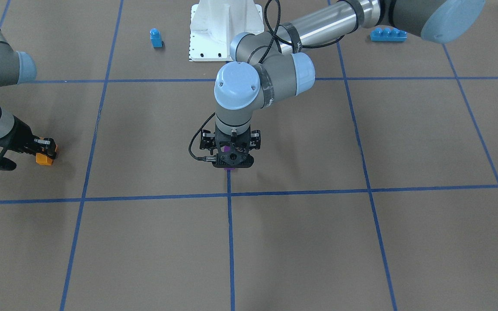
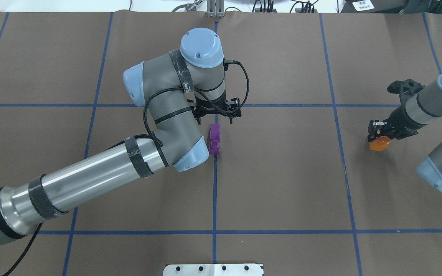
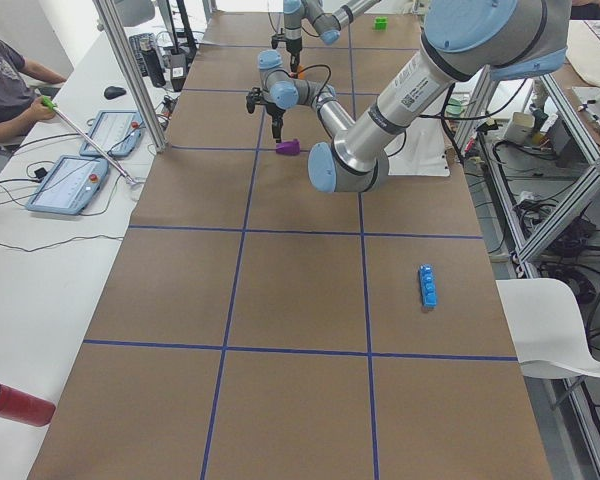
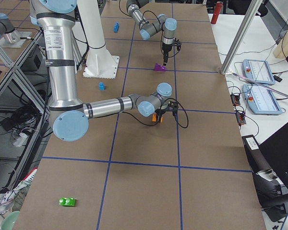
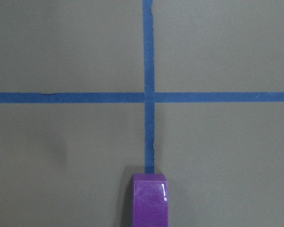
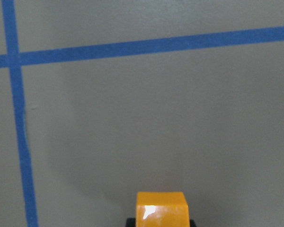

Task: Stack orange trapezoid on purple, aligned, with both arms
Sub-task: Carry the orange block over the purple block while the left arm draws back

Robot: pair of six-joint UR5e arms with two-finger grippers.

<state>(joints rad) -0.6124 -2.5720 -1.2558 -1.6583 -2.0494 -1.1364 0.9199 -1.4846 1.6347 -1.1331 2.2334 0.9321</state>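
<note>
Nearest the robot, at the overhead view's bottom edge, a flat white metal base plate [image 2: 213, 269] with a row of bolt holes. To either side of it, along the top of the front-facing view, a small glossy blue single-stud plastic brick [image 1: 156, 38] at upper left and a long blue four-stud plastic brick [image 1: 388, 34] at upper right, both standing on matte brown table paper [image 2: 282, 184] gridded with blue tape [image 2: 214, 191]. Farther out, at the centre of the overhead view, the small glossy dark purple plastic brick [image 2: 215, 140]: smooth, narrow, lying on the vertical tape line with its long axis along that line, one round stud facing up. Directly over its far end, the black left gripper [image 1: 233, 162], hanging straight down from a grey-and-silver jointed left arm [image 2: 90, 172] with light blue caps; fingers spread, holding nothing. At about the same depth, well apart near the right edge, the black right gripper [image 2: 378, 136], pointing nearly straight down, pinching the small glossy orange plastic trapezoid brick [image 2: 380, 145] between its fingers; square flat end face toward the wrist camera, long axis not discernible.
</note>
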